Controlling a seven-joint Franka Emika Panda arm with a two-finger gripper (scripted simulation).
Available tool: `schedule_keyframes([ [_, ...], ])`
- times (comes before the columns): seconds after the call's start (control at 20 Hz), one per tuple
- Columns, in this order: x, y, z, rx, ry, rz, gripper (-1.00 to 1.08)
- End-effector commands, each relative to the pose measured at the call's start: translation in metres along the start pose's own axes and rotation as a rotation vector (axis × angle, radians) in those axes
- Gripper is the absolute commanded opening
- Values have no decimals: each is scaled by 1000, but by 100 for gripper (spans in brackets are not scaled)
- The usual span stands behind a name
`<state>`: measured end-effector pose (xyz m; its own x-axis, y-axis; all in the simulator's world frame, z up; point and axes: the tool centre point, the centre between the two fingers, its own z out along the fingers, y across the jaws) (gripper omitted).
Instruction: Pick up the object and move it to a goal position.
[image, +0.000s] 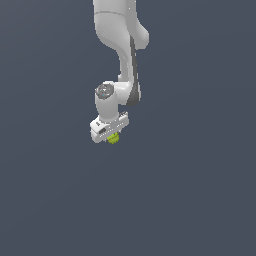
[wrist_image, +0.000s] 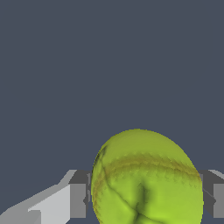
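White arm (image: 120, 60) comes down from top centre of the exterior view, gripper (image: 113, 139) pointing down just left of frame centre. Yellow-green ball (image: 114, 139) sits between the fingers (wrist_image: 78, 200), only its lower part showing under the hand. Wrist view: ball (wrist_image: 146, 179) fills the gap, jaws wide apart and pressed on both its sides. Plain grey background all round

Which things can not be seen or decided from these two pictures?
- Goal position: no marker shows in either view.
- Ball in the exterior view: mostly hidden under the tool, too small for seam detail.
- Ball in the wrist view: its lower part is cut off by the picture edge.
- Fingers: the contact faces are hidden behind the ball.
- Height above any surface: the plain grey background shows no floor.
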<state>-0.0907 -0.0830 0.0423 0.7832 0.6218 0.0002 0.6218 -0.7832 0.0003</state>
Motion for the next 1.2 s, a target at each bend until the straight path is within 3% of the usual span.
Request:
schedule_keyframes([
  [0.0, 0, 0, 1, 0, 0, -1, -100],
  [0.65, 5, -2, -6, -1, 1, 0, -100],
  [1.15, 43, -15, -56, -1, 1, 0, -100],
])
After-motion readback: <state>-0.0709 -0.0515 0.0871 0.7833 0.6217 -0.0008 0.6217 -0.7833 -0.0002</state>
